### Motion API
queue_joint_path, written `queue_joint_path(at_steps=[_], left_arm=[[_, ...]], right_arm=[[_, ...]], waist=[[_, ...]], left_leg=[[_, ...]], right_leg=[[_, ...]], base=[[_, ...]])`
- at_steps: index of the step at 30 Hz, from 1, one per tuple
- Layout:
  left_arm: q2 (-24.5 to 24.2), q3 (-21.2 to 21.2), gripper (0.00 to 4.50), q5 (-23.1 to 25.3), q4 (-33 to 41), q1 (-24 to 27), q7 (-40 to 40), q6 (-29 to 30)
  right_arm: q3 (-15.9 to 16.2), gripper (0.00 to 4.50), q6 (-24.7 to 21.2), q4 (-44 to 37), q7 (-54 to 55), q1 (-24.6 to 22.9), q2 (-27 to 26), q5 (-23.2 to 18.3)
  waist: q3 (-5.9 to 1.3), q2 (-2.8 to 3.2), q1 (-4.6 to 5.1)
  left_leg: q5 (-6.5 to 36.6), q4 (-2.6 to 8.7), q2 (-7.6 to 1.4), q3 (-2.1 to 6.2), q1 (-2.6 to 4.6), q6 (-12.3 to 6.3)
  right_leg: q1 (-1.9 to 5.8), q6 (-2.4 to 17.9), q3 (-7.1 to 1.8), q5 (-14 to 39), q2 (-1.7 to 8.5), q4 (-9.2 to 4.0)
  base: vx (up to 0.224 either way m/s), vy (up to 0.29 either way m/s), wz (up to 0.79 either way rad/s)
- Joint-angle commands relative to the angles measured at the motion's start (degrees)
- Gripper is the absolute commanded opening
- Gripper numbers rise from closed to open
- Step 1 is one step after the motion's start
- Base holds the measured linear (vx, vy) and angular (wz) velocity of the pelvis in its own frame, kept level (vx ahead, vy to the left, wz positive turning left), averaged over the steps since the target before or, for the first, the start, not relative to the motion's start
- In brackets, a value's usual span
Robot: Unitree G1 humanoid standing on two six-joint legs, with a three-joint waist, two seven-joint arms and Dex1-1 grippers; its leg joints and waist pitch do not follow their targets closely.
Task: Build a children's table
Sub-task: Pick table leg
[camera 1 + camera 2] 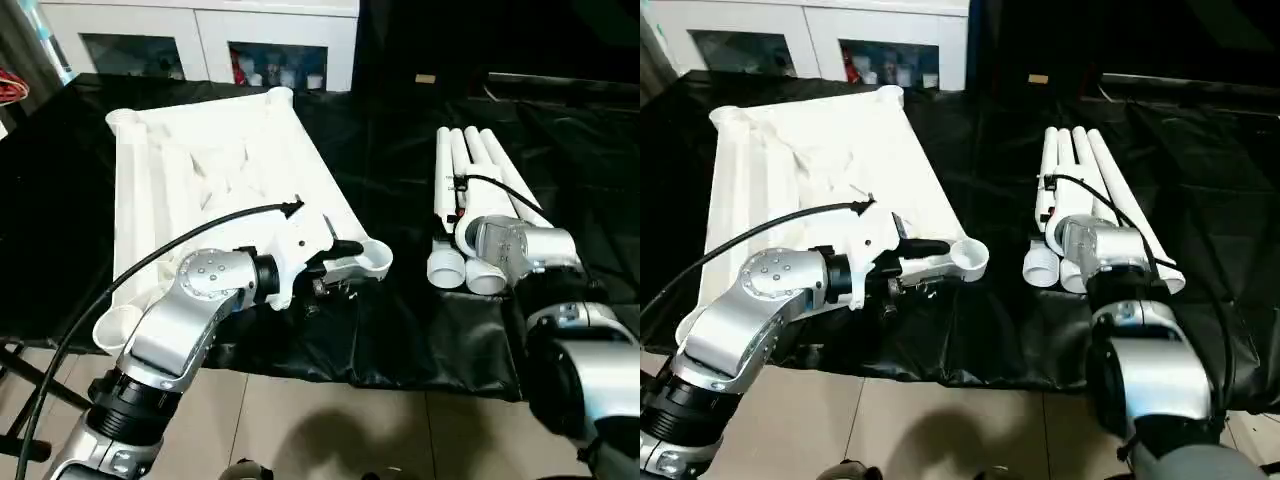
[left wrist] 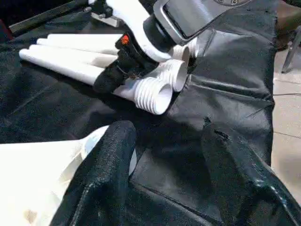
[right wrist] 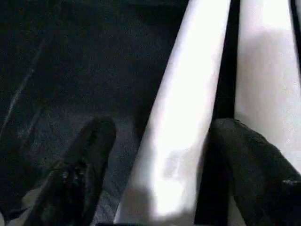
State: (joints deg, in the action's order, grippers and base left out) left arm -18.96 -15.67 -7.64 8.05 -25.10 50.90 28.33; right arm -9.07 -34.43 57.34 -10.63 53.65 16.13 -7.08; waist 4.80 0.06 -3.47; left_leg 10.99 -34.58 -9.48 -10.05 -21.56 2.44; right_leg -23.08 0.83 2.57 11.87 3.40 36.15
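One white table top (image 1: 215,170) lies underside up on the black cloth (image 1: 400,330), its ribs showing, with a round socket at each of its four corners. The left gripper (image 2: 164,155) sits at the corner socket (image 1: 368,262) nearest the legs; in the left wrist view its two black fingers (image 2: 106,160) stand well apart, one lying against the rim of that socket and the other over bare cloth, with nothing pinched between them. Beyond that gripper's tips, across a strip of cloth, lie four white tube legs (image 1: 478,190), side by side and touching, their ribbed open ends (image 2: 153,94) turned toward the robot. The right gripper (image 3: 160,160) has its wrist over the near ends of this bundle. In the right wrist view its two fingers straddle one leg (image 3: 183,117), one finger (image 3: 82,165) on the cloth side and the other finger (image 3: 249,165) in the dark gap between that leg and its neighbour (image 3: 268,80); the jaws are wide, and I cannot tell whether the pads press the tube or merely stand beside it. One black cable (image 1: 180,250) arcs over the left forearm, and one more (image 1: 500,185) loops above the right wrist. Behind the cloth stands one white cabinet (image 1: 200,40) with glass doors.
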Motion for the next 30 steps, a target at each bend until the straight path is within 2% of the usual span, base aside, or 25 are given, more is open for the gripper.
queue_joint_path(at_steps=[1, 3, 6, 9, 10, 13, 15, 23, 27, 30], left_arm=[[-0.4, -0.3, 2.58, -0.3, 1.4, -0.1, -0.3, 0.3], [-0.4, -0.4, 2.58, -0.4, 1.5, -0.2, -0.5, 0.5], [-0.5, -0.5, 2.58, -0.6, 1.7, -0.2, -0.8, 0.8], [-0.4, -0.5, 2.58, -0.5, 1.6, -0.2, -1.0, 0.8], [-0.4, -0.5, 2.58, -0.5, 1.5, -0.2, -1.0, 0.8], [-0.4, -0.5, 2.58, -0.5, 1.5, -0.1, -1.1, 0.9], [-0.4, -0.5, 2.58, -0.6, 1.6, -0.1, -1.1, 1.0], [0.8, 0.2, 2.58, 0.6, -0.3, -1.0, -3.7, -1.2], [0.8, 0.2, 2.58, 0.2, -0.5, -1.4, -3.6, -0.7], [1.4, 1.0, 2.96, 0.0, -0.8, -1.9, -4.9, -0.4]], right_arm=[[0.4, 3.23, -0.4, 1.6, -0.7, 1.2, 0.8, 0.4], [0.6, 3.2, -0.4, 2.8, -0.9, 1.8, 1.0, 0.7], [-0.4, 2.81, -1.7, 5.8, -1.7, 3.3, 1.3, 0.0], [-0.7, 2.71, -2.1, 6.7, -1.9, 3.7, 1.5, -0.2], [-1.3, 2.46, -2.5, 7.5, -1.9, 3.9, 1.6, -0.6], [-1.8, 2.37, -2.8, 8.2, -1.9, 4.1, 1.8, -0.9], [-2.3, 2.05, -2.7, 8.9, -1.8, 4.2, 1.9, -1.2], [-5.3, 1.88, -1.0, 11.0, -0.8, 4.4, 2.5, -3.0], [-8.8, 1.87, 0.7, 10.8, -1.8, 4.5, 2.7, -6.4], [-10.4, 1.86, 3.4, 9.7, -4.3, 4.0, 2.8, -8.0]], waist=[[-4.24, -0.84, -0.06], [-4.27, -0.89, 0.0], [-4.18, -0.9, 0.03], [-4.13, -0.96, 0.03], [-4.13, -0.98, 0.01], [-4.09, -1.03, -0.03], [-4.08, -0.97, -0.02], [-4.34, -1.05, -0.13], [-4.61, -1.11, -0.19], [-4.74, -1.15, -0.21]], left_leg=[[1.3, 3.29, -2.98, 0.54, 0.48, -3.89], [1.1, 3.26, -2.95, 0.53, 0.42, -4.13], [1.4, 3.26, -3.0, 0.53, 0.45, -4.27], [1.5, 3.26, -3.05, 0.52, 0.46, -4.34], [1.5, 3.24, -3.04, 0.48, 0.47, -4.38], [1.6, 3.25, -3.05, 0.49, 0.44, -4.36], [1.9, 3.27, -3.09, 0.5, 0.47, -4.23], [1.6, 3.15, -3.06, 0.49, 0.41, -4.3], [1.5, 3.05, -3.08, 0.45, 0.43, -4.36], [0.7, 2.89, -3.1, 0.42, 0.28, -5.12]], right_leg=[[3.5, 17.1, -2.71, -1.7, 4.41, -3.11], [3.54, 17.3, -2.67, -1.9, 4.42, -3.07], [3.47, 17.5, -2.67, -1.0, 4.46, -3.11], [3.41, 17.4, -2.64, -0.9, 4.42, -3.11], [3.42, 17.4, -2.69, -1.0, 4.46, -3.12], [3.44, 17.4, -2.67, -0.8, 4.47, -3.12], [3.38, 17.5, -2.63, -0.3, 4.52, -3.17], [3.51, 17.6, -2.58, -0.9, 4.55, -3.12], [3.53, 17.6, -2.55, -1.3, 4.51, -2.99], [3.6, 18.0, -2.54, -3.1, 4.57, -2.82]], base=[[0.0, 0.0, 0.0], [0.0, 0.0, 0.0], [0.0, 0.0, 0.0], [0.0, 0.0, 0.0], [0.0, 0.0, 0.0], [0.0, 0.0, 0.0], [0.0, 0.0, 0.0], [0.0, 0.0, 0.0], [0.0, 0.0, 0.0], [0.0, 0.0, 0.0]])
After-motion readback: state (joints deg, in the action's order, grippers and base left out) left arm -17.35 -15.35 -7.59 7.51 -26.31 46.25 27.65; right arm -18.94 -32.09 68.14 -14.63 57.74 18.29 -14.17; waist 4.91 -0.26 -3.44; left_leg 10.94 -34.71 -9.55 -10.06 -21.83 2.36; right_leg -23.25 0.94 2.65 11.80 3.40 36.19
